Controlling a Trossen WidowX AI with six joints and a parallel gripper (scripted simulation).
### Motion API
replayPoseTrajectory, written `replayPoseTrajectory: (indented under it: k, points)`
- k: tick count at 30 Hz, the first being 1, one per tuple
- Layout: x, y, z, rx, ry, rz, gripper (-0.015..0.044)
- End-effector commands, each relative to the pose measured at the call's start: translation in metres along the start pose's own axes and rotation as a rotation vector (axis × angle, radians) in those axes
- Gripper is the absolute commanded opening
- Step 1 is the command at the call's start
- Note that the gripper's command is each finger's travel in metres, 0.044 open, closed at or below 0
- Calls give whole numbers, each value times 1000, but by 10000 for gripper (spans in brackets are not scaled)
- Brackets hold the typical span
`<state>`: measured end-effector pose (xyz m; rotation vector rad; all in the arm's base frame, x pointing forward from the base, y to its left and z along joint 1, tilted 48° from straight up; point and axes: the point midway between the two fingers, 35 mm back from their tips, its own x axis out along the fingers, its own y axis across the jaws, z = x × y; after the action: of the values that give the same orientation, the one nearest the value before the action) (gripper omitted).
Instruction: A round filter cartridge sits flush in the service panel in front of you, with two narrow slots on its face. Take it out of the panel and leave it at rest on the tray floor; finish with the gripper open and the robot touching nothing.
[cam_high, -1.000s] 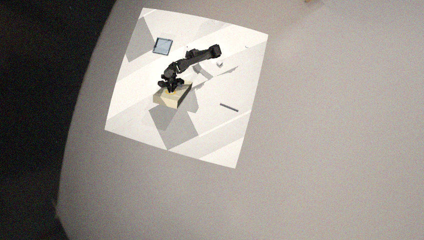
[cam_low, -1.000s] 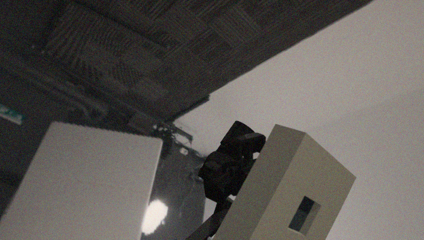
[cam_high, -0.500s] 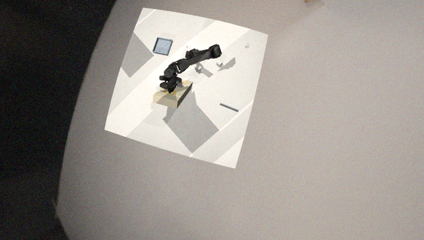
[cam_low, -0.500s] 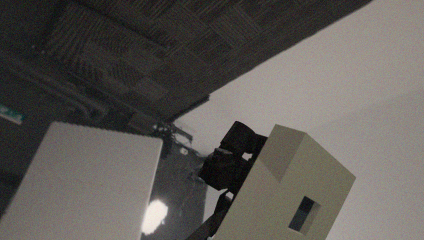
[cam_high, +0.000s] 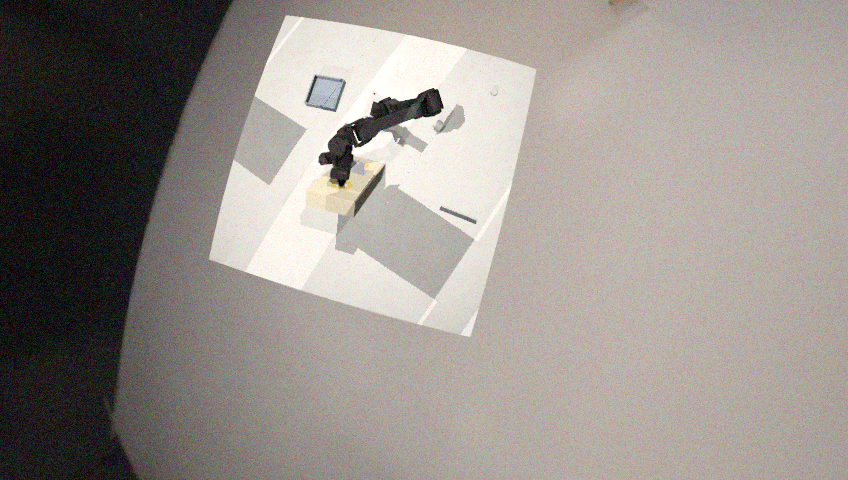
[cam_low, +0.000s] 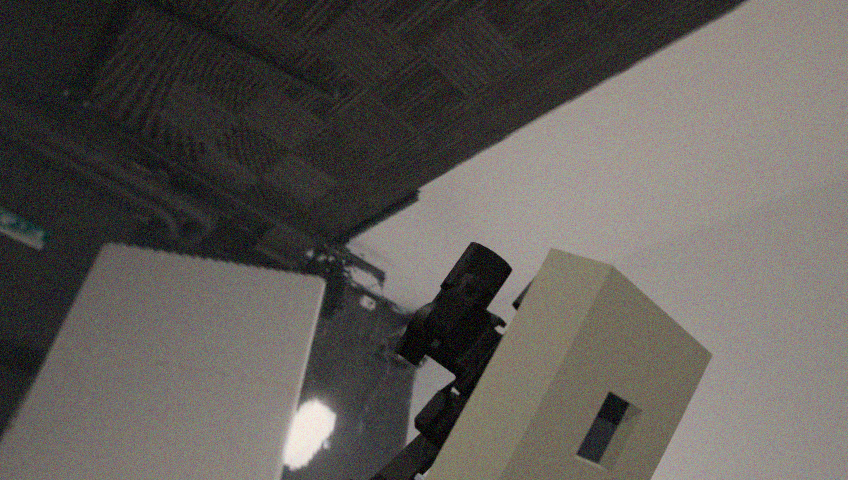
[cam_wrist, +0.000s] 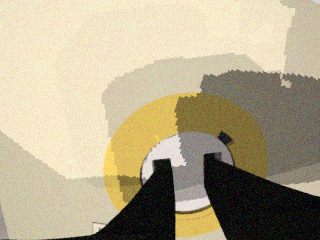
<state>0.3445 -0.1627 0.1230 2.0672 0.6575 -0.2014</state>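
Note:
The service panel (cam_high: 330, 205) (cam_low: 571, 333) (cam_wrist: 45, 90) is a cream box. The round cartridge (cam_wrist: 192, 172) has a pale grey-white face and sits in the panel, inside a yellow ring (cam_wrist: 127, 142) that has one dark notch at its upper right. My gripper (cam_high: 341, 183) (cam_wrist: 185, 165) points down at the face, with its two fingertips in the two slots, shut on the cartridge. How deep the tips reach is hidden. In the exterior view the fingers are hidden behind the panel. The tray (cam_high: 325, 93), blue-grey with low walls, lies apart from the panel, at the upper left.
A dark bar (cam_high: 458, 214) lies to the right of the panel. A small grey piece (cam_high: 439, 125) lies near the arm's base, and a small pale round thing (cam_high: 493, 90) lies at the upper right. A second, greyish spot (cam_high: 359, 167) shows on the panel top beside the gripper.

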Motion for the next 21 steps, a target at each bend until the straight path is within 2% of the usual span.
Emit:
replayPoseTrajectory:
  k: [1, 21]
  points:
    - [5, 1, 0, -131, -8, -7, 0]
    - [5, 1, 0, -829, -5, -9, 0]
